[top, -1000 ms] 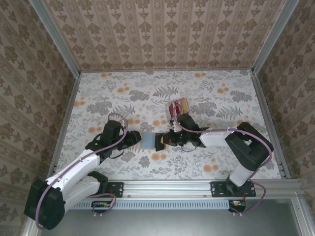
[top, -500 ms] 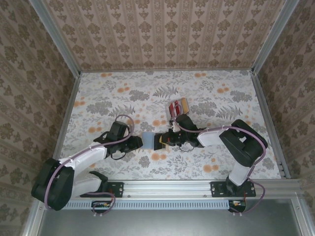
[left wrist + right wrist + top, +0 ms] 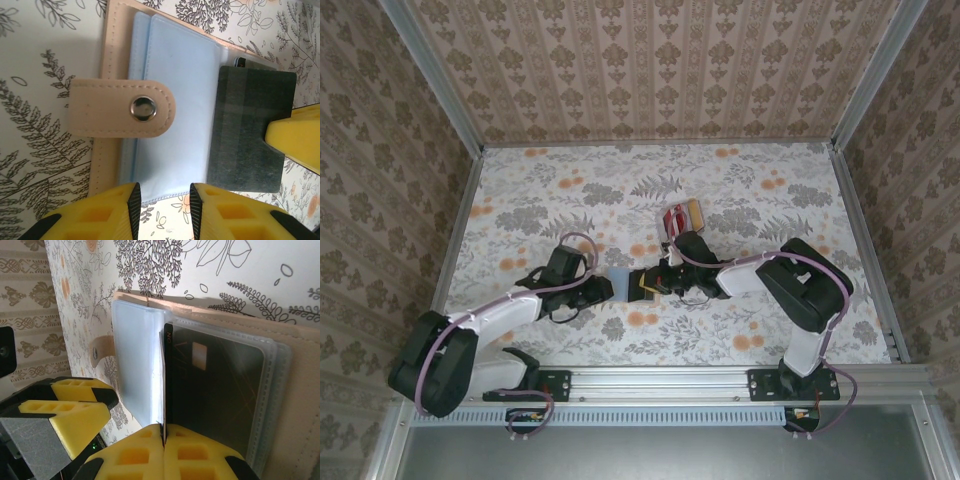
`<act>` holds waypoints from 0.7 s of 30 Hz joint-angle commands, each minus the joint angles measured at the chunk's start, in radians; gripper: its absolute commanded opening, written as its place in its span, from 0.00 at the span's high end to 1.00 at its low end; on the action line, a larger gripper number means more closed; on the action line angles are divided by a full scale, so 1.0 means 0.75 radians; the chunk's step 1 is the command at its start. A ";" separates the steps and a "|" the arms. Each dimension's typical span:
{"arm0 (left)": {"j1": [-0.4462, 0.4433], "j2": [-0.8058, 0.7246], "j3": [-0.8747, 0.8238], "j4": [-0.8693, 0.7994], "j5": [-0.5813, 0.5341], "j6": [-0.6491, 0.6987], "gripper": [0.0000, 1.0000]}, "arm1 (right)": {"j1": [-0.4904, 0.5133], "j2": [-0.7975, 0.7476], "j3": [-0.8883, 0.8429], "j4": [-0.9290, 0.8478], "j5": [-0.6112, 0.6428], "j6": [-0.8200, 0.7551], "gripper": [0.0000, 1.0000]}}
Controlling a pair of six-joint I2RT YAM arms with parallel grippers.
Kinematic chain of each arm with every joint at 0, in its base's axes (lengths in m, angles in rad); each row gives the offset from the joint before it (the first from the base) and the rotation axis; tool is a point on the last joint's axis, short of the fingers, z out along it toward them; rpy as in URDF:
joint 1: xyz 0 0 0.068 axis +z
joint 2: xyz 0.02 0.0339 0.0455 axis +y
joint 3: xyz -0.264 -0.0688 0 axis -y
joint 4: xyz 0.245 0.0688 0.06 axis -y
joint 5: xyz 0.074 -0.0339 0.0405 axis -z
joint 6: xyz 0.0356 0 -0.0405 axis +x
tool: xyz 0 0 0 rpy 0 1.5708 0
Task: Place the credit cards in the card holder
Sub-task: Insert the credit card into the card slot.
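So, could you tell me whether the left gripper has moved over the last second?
Yes. The left gripper has shifted right, toward the card holder.

Bright, soft overhead light, faint shadows on the tabletop (image 3: 740, 180). Sleeves of the card holder (image 3: 170, 100) gleam palely; wrist close-ups soften near their bottom.

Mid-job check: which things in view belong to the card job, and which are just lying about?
Job: card holder, open; dark card pinched in right gripper; stack of cards beyond; left gripper at the holder's edge.
Lying about: no loose items spotted, just the floral table cover.
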 commanded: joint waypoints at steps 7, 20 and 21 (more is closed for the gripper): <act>-0.040 0.051 0.003 0.054 0.001 -0.012 0.66 | 0.009 0.066 0.062 0.008 -0.039 0.011 0.95; -0.049 0.035 -0.034 0.065 -0.017 -0.022 0.67 | 0.008 0.116 0.139 -0.033 -0.058 -0.004 0.94; -0.049 0.035 -0.032 0.063 -0.017 -0.020 0.67 | 0.008 0.122 0.143 -0.041 -0.060 -0.006 0.94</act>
